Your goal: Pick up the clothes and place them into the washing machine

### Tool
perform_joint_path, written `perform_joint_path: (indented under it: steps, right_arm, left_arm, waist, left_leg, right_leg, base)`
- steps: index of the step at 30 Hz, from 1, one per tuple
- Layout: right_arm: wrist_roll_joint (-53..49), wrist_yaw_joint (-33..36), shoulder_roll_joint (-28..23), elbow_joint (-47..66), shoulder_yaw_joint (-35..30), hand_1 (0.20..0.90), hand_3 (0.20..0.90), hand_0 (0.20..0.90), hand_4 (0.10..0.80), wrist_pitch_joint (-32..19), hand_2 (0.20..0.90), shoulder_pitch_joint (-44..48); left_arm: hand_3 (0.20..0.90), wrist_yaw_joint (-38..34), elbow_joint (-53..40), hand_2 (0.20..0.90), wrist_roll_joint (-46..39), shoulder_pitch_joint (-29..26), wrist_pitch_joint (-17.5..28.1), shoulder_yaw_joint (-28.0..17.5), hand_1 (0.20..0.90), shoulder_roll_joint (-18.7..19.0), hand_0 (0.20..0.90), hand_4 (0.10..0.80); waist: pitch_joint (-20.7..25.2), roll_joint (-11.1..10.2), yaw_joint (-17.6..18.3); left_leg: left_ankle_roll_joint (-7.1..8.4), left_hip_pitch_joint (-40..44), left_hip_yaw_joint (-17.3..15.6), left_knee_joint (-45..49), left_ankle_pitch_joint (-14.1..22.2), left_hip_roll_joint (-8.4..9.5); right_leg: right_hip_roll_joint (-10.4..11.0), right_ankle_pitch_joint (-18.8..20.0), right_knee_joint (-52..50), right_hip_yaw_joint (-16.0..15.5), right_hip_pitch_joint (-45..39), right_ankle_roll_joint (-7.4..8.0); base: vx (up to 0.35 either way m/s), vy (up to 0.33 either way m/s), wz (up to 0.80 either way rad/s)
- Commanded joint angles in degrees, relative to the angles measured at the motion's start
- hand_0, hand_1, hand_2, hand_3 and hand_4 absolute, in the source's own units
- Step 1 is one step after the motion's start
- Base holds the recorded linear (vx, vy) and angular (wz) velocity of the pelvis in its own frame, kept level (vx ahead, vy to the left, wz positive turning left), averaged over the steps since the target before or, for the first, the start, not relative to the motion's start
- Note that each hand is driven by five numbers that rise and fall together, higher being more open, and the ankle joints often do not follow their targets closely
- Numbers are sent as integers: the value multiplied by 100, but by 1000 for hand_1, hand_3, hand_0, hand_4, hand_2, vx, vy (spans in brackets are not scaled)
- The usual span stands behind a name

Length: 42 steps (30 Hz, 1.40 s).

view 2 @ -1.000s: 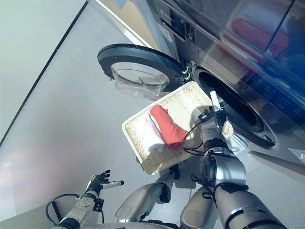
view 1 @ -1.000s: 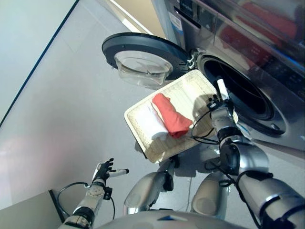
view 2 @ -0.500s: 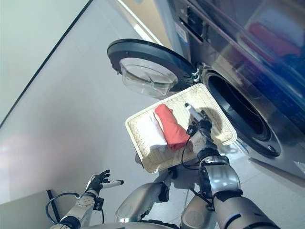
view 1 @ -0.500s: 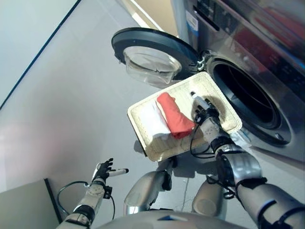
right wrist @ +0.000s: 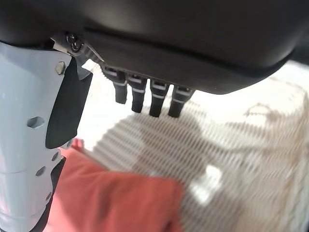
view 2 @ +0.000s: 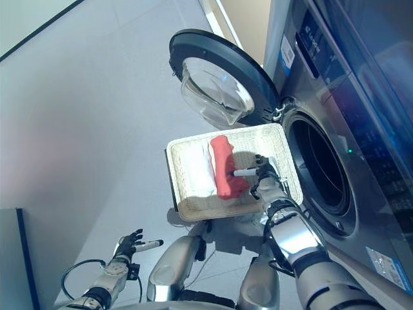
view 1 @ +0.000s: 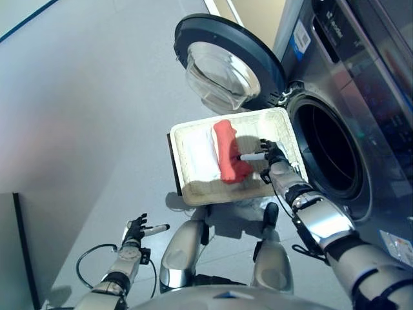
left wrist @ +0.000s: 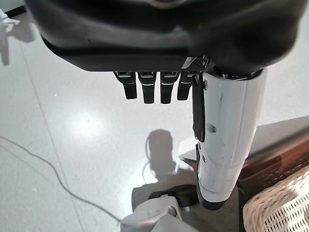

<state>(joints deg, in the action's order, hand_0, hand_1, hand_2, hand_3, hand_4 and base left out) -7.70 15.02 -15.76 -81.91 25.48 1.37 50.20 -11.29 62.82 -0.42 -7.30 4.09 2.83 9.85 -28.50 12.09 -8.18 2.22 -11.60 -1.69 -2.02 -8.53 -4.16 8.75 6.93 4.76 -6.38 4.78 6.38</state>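
Observation:
A cream wicker basket [view 1: 281, 126] sits on a dark brown stand before the washing machine [view 1: 361, 97]. Inside lie a rolled red cloth [view 1: 227, 155] and a folded white cloth [view 1: 202, 155] side by side. My right hand [view 1: 271, 154] hovers over the basket just right of the red cloth, open, its white-covered thumb pointing at the roll. In the right wrist view the red cloth [right wrist: 116, 200] lies below the straight fingers [right wrist: 145, 99], untouched. My left hand [view 1: 137, 230] hangs open low on the left over bare floor, far from the basket. The machine's round door [view 1: 226, 64] stands open and the drum [view 1: 326, 152] is dark.
The open door with its glass bowl [view 1: 219, 81] overhangs the floor behind the basket. A dark panel edge [view 1: 19, 252] shows at the far lower left. Grey floor [view 1: 84, 116] spreads to the left.
The camera has swung, shifting the whole scene. My right hand has moved from the basket's right part toward the red cloth, its thumb now pointing left at it. The left hand stays idle.

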Motion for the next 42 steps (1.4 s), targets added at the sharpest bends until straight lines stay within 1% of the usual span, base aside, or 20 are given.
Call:
perform_joint_path:
  steps: [1,4,6,13,14,15,18,19,21,22,25,30,31,34,36,38,39,40,41,42]
  right_arm:
    - [255,271,69,-334,340,900,900,900,800,-63,900,1104]
    - [245,287,89,-387,347,900,900,900,800,-50,900,1164]
    - [370,467,108,-550,459,900,900,900,800,29,900,1442]
    - [434,674,234,-731,535,900,900,900,800,138,900,1799]
    - [432,675,238,-735,533,900,900,900,800,136,900,1808]
    - [450,729,231,-749,566,900,900,900,800,151,900,1865]
    - [442,801,225,-775,595,900,900,900,800,178,900,1949]
    - [442,803,227,-778,595,900,900,900,800,178,900,1958]
    - [504,872,189,-851,686,900,900,900,800,227,900,1983]
    - [504,872,189,-851,686,900,900,900,800,227,900,1983]
    - [632,967,146,-1030,800,900,900,900,800,348,900,2103]
    - [775,1029,108,-1185,984,900,900,900,800,457,900,2244]
    - [868,1022,118,-1160,1082,900,900,900,800,479,900,2170]
    - [905,996,161,-1167,1153,900,900,900,800,491,900,2173]
    - [968,934,301,-1175,1281,900,900,900,800,513,900,2107]
    - [1010,896,359,-1113,1348,900,900,900,800,504,900,2110]
    - [1041,864,422,-1100,1393,820,820,820,743,511,820,2085]
    - [1041,863,416,-1100,1396,694,694,694,653,512,694,2125]
    - [1088,838,521,-1122,1454,200,200,200,300,529,200,2091]
    - [1123,821,558,-1135,1500,200,200,200,300,539,200,2082]
  left_arm:
    - [900,-364,-141,900,89,-129,15,5,900,171,900,800]
    - [900,-381,-264,900,94,-56,26,-32,900,204,900,800]
    - [900,-487,-573,900,17,80,45,-142,900,300,900,800]
    - [900,-702,-728,900,-117,135,101,-177,900,485,900,800]
    - [900,-703,-735,900,-117,134,97,-182,900,488,900,800]
    - [900,-759,-868,900,-192,162,121,-255,900,511,900,800]
    - [900,-821,-1044,900,-284,160,156,-306,900,513,900,800]
    - [900,-822,-1048,900,-285,156,154,-310,900,512,900,800]
    - [900,-871,-1246,900,-345,177,190,-322,900,530,900,800]
    - [900,-871,-1246,900,-345,177,190,-322,900,530,900,800]
    - [900,-900,-1396,900,-412,144,204,-272,900,494,900,800]
    - [900,-943,-1503,900,-439,124,210,-192,900,477,900,800]
    - [900,-955,-1494,900,-447,165,226,-160,900,466,900,800]
    - [900,-962,-1428,900,-458,144,231,-125,900,443,900,800]
    - [900,-969,-1311,900,-473,173,225,-98,900,419,900,800]
    - [900,-957,-1301,900,-459,145,215,-133,900,398,900,800]
    - [900,-958,-1191,900,-451,176,211,-107,900,374,900,800]
    - [900,-958,-1184,900,-450,136,214,-125,900,371,900,800]
    - [900,-960,-1039,900,-447,131,208,-92,900,355,900,800]
    - [900,-960,-1005,900,-436,134,202,-78,900,347,900,800]
  waist:
    - [-130,422,-206]
    - [-130,392,-247]
    - [-130,261,-394]
    - [-130,-21,-656]
    - [-130,-24,-654]
    - [-130,-111,-708]
    - [-130,-220,-781]
    - [-130,-220,-778]
    - [-130,-283,-854]
    - [-130,-283,-854]
    - [-130,-293,-931]
    - [-130,-249,-1006]
    - [-130,-228,-1045]
    - [-130,-230,-1053]
    - [-130,-225,-1098]
    - [-130,-235,-1110]
    - [-130,-224,-1124]
    - [-130,-236,-1110]
    - [-130,-240,-1128]
    - [-130,-244,-1120]
  left_leg:
    - [543,-182,-28,585,305,-401]
    - [555,-231,-22,618,303,-404]
    - [609,-519,6,790,269,-471]
    - [661,-1007,133,961,250,-552]
    - [661,-1023,137,974,252,-552]
    - [686,-1184,167,1057,255,-563]
    - [730,-1420,236,1214,253,-578]
    - [730,-1439,241,1232,259,-579]
    - [768,-1725,330,1478,254,-596]
    - [768,-1725,330,1478,254,-596]
    - [790,-2131,402,1841,289,-595]
    - [764,-2521,486,2183,317,-593]
    - [726,-2610,483,2257,346,-605]
    - [729,-2715,492,2295,352,-591]
    - [727,-2669,486,2204,407,-600]
    - [720,-2739,495,2125,329,-589]
    - [730,-2670,483,2087,385,-614]
    - [720,-2727,492,2062,322,-598]
    - [741,-2648,468,1997,374,-625]
    - [744,-2643,460,1966,367,-632]
  right_leg:
    - [19,-46,16,112,-278,-330]
    - [22,-30,9,98,-268,-321]
    - [21,32,-49,34,-144,-304]
    - [8,86,-151,-46,119,-326]
    - [7,84,-157,-48,129,-326]
    - [9,103,-216,-56,225,-327]
    - [19,127,-314,-85,363,-321]
    - [18,126,-321,-86,375,-321]
    - [23,171,-454,-116,529,-314]
    - [23,171,-454,-116,529,-314]
    - [22,214,-702,-124,808,-314]
    - [11,250,-935,-94,1093,-323]
    - [-13,257,-953,-90,1127,-335]
    - [-20,281,-949,-83,1175,-347]
    - [-31,247,-866,-98,1113,-361]
    - [-15,297,-827,-113,1166,-365]
    - [-27,272,-794,-98,1097,-364]
    - [-18,303,-793,-107,1156,-362]
    - [-29,280,-727,-100,1057,-363]
    - [-29,289,-700,-107,1049,-366]
  base:
    - [-40,10,17]
    - [-20,12,27]
    - [-54,17,15]
    - [-21,5,14]
    - [-4,25,20]
    - [-3,27,25]
    - [1,21,14]
    - [5,21,14]
    - [13,22,20]
    - [17,50,9]
    - [13,66,-4]
    - [16,55,-3]
    - [27,54,-1]
    - [25,38,0]
    - [47,42,2]
    - [0,0,0]
    - [0,0,0]
    - [48,13,0]
    - [0,0,0]
    - [0,0,0]
